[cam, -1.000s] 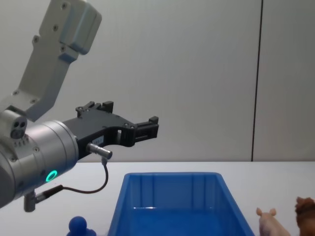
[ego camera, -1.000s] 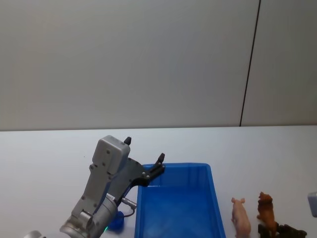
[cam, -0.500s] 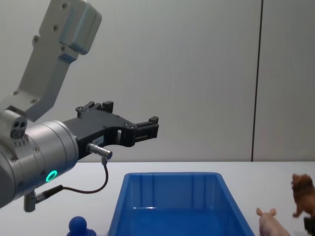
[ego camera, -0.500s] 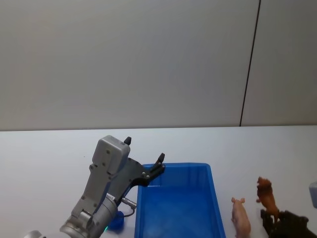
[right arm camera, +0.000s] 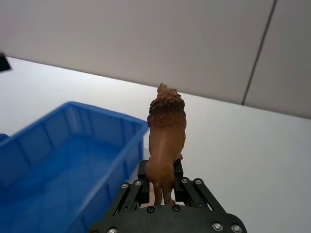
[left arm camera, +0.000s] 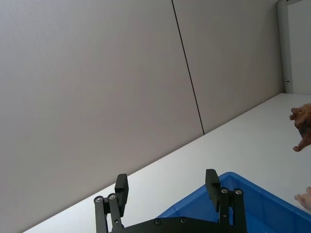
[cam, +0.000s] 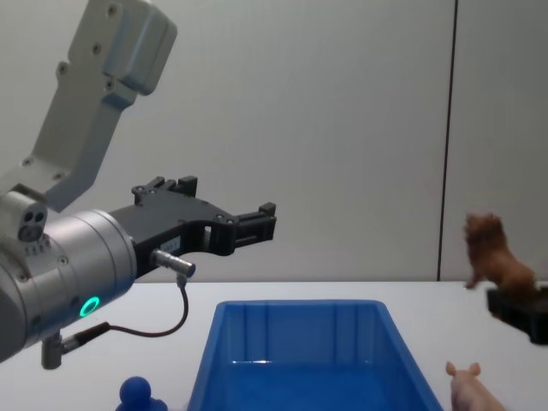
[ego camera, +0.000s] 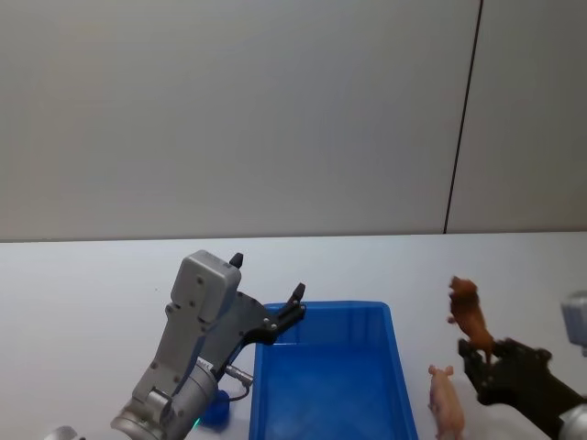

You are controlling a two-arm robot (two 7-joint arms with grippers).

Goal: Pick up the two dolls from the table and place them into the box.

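The brown lion doll (ego camera: 466,307) hangs in the air to the right of the blue box (ego camera: 321,308), with my right gripper (ego camera: 481,353) shut on its legs. In the right wrist view the lion (right arm camera: 165,136) stands upright between the fingers, the box (right arm camera: 73,160) to the left of it. The pink pig doll (ego camera: 447,403) lies on the white table (ego camera: 92,284) beside the box's right wall, below the lion (cam: 495,257). My left gripper (ego camera: 268,280) hovers open and empty over the box's far left corner.
A small dark-blue round-headed figure (ego camera: 215,410) sits on the table against the box's left side, under my left arm. A grey wall with a dark vertical seam rises behind the table. Bare tabletop stretches beyond the box.
My right gripper has risen from the table with the lion and carried it left, toward the box. The left arm and the pig have stayed where they were.
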